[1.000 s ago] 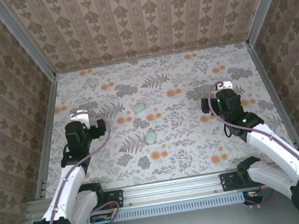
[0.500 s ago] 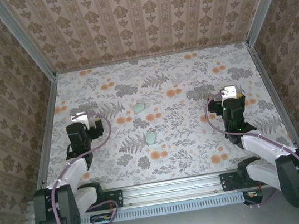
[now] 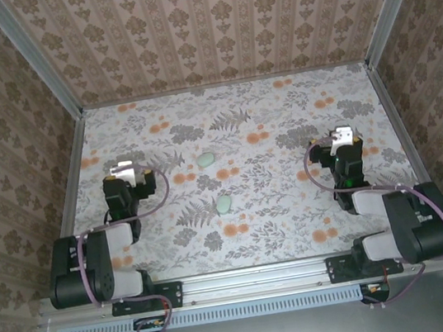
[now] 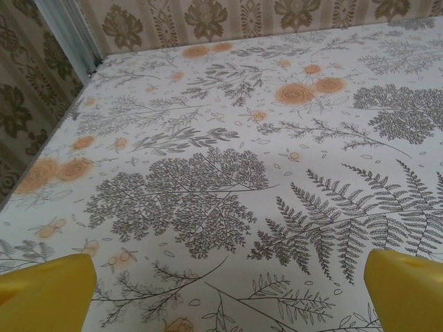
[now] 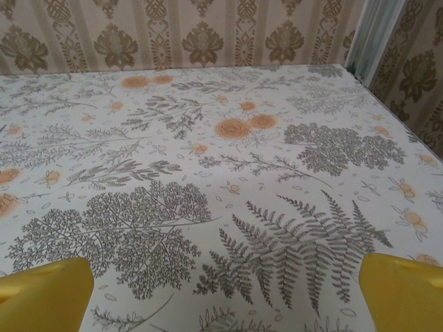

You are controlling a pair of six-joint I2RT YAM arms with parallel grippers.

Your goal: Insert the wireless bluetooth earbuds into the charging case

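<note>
Two small pale green rounded pieces lie near the table's middle in the top view, one [image 3: 205, 159] farther back and one [image 3: 225, 204] nearer. I cannot tell which is the charging case and which is an earbud. My left gripper [image 3: 125, 169] sits low at the left, well apart from them. My right gripper [image 3: 342, 135] sits low at the right, equally far off. In the left wrist view the gripper [image 4: 225, 297] is open, yellow fingertips [image 4: 48, 294] wide apart over bare cloth. The right gripper [image 5: 225, 294] is open too, with nothing between its fingertips [image 5: 405, 290].
A floral cloth [image 3: 280, 224] covers the table. Patterned walls close in the left, back and right sides, with aluminium posts [image 3: 34, 56] at the back corners. A metal rail [image 3: 255, 278] runs along the near edge by the arm bases.
Both arms have moved, elbows now closer to the grippers in the top view. The grippers stayed open and shifted only slightly. The green pieces have not moved.
</note>
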